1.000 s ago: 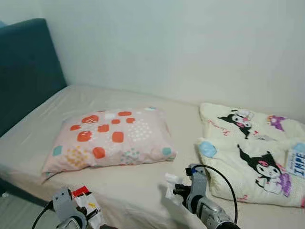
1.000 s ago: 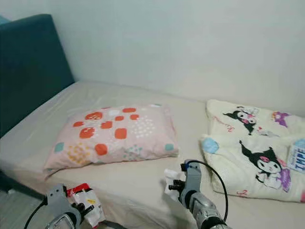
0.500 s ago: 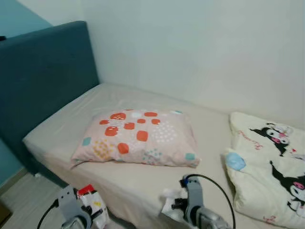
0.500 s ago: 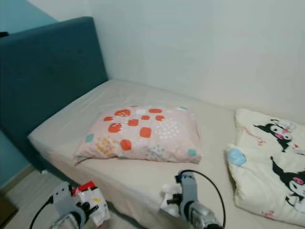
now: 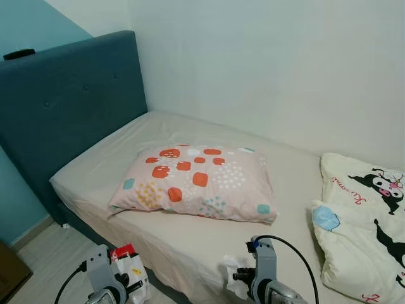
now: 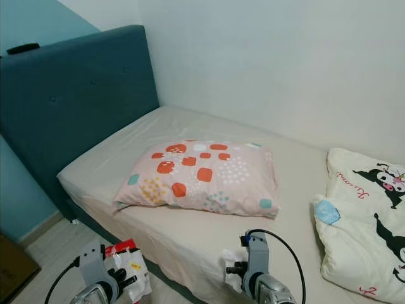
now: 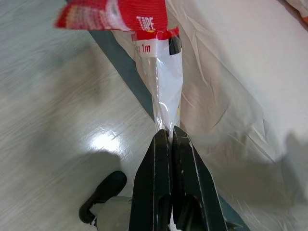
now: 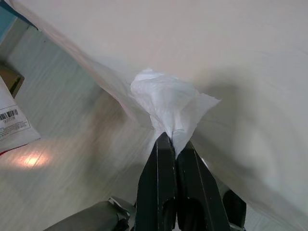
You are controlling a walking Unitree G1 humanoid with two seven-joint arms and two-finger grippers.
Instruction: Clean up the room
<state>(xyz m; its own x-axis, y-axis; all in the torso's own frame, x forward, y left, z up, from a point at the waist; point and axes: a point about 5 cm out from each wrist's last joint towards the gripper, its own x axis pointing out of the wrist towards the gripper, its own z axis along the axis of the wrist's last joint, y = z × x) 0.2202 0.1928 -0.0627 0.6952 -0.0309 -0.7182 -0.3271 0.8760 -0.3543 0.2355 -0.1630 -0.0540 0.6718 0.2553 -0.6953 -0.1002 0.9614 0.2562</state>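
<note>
Between the fingers of the left end effector (image 7: 168,137) hangs a clear packet with a red header (image 7: 159,67), pinched tight at its lower edge and held above the pale wood floor (image 7: 57,115), just beside the near edge of the bed (image 5: 190,234). Clamped in the right end effector (image 8: 172,139) is a crumpled white tissue (image 8: 166,103), held just over the bed's cream sheet near its front edge. Beyond both end effectors a pink pillow with orange and teal patches (image 5: 199,183) lies on the mattress, with the teal headboard (image 5: 69,107) off to the left side and a folded cartoon-print blanket (image 5: 367,221) beyond the right end effector.
</note>
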